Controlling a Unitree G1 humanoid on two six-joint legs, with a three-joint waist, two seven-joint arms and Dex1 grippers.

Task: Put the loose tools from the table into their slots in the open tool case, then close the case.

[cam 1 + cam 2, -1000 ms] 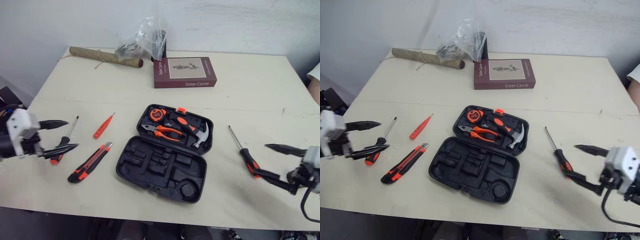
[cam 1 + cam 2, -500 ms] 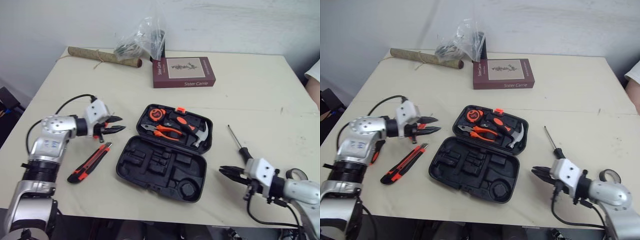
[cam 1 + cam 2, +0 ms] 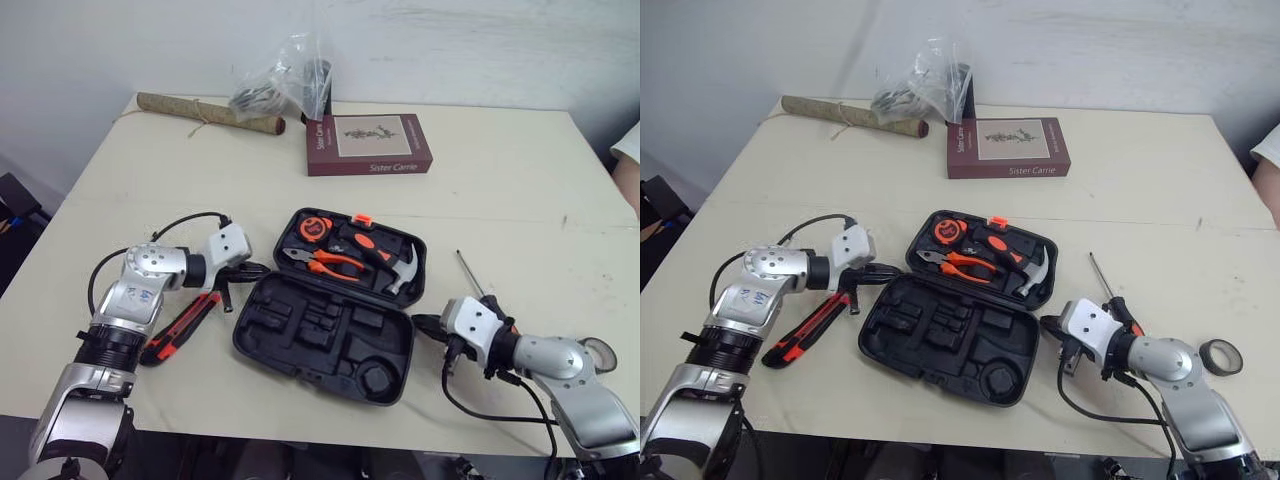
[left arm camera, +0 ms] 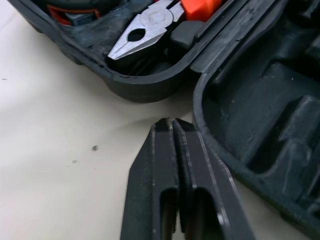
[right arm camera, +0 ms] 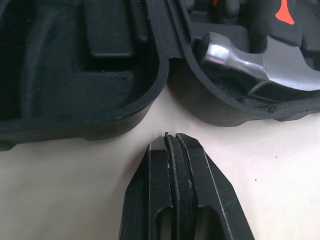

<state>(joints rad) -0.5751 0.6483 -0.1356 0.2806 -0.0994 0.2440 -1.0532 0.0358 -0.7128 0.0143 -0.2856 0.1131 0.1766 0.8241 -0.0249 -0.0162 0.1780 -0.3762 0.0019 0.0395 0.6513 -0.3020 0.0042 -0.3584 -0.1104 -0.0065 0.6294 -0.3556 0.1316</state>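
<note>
While the utility knife (image 3: 180, 328) and a screwdriver (image 3: 468, 278) lie loose on the table (image 3: 500, 180), I judge the stowing step unfinished, though my arms flank the open tool case (image 3: 322, 340). From the head, my left gripper (image 3: 252, 270) sits just beside the case's left edge and my right gripper (image 3: 420, 322) just beside its right. The tape measure (image 3: 314, 228), pliers (image 3: 325, 264) and hammer (image 3: 398, 270) fill the far half, and the near half's slots are bare. My left wrist shows my fingers pressed together, holding nothing, at the hinge gap. My right wrist shows the same, empty near the hammer head. Next I should push the case square with both closed grippers, then fetch the knife
</note>
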